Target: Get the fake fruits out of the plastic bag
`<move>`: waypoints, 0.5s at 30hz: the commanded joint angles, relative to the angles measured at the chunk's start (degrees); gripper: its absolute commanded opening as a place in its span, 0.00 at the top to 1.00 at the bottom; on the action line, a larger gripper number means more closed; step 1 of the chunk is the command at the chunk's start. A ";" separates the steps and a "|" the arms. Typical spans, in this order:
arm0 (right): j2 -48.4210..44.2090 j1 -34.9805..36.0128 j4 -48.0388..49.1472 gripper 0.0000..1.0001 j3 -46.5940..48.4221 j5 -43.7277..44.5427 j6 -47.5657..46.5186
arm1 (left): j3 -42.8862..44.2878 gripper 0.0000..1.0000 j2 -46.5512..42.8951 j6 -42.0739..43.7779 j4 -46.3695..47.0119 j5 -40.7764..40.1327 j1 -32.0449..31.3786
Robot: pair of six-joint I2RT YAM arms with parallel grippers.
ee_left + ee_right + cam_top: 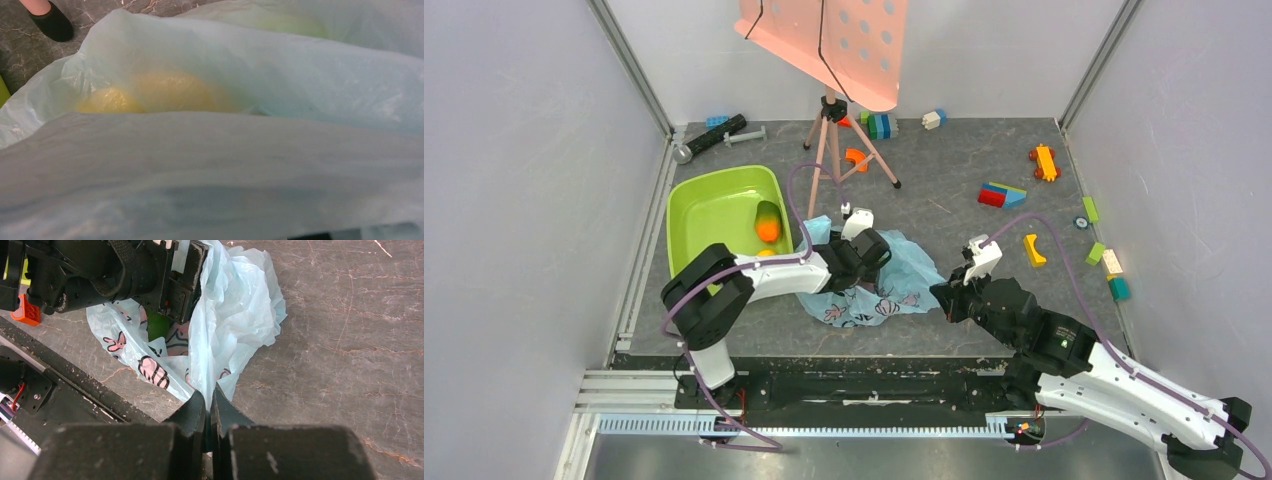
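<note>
One plastic bag (914,280) mid-table, edge pinched in closed right gripper (209,397); left gripper (871,255) sunk in its mouth, finger spread not discernible. Two yellow fruits (172,90) inside bag on left wrist view only, one green fruit (157,325) on right wrist view only. One green-and-orange and one yellow-orange fruit (769,230) in tub (704,200), top view only.

Lime-green tub (709,210) beside a tripod (830,108); toy bricks (996,196) scattered across the grey table (944,160)

Thin translucent light-blue plastic bag (904,272) (pink cartoon print), crumpled, lying slack; inside, seemingly two yellow rounded plastic fruits (170,92).
</note>
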 commanded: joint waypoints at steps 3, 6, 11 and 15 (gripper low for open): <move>-0.64 0.01 0.58 1.00 0.09 0.55 0.08 | 0.14 0.19 2.28 -1.01 0.07 0.74 0.77; -0.67 0.05 0.39 1.00 0.17 0.49 0.07 | -0.52 0.26 1.23 -0.69 0.90 1.79 0.69; -0.81 0.05 0.38 1.00 0.10 0.70 0.27 | -1.76 0.34 -3.27 0.70 1.91 5.06 0.67; -0.59 0.05 0.49 1.00 0.18 0.70 0.26 | -2.66 0.35 -7.92 2.23 2.05 8.69 0.50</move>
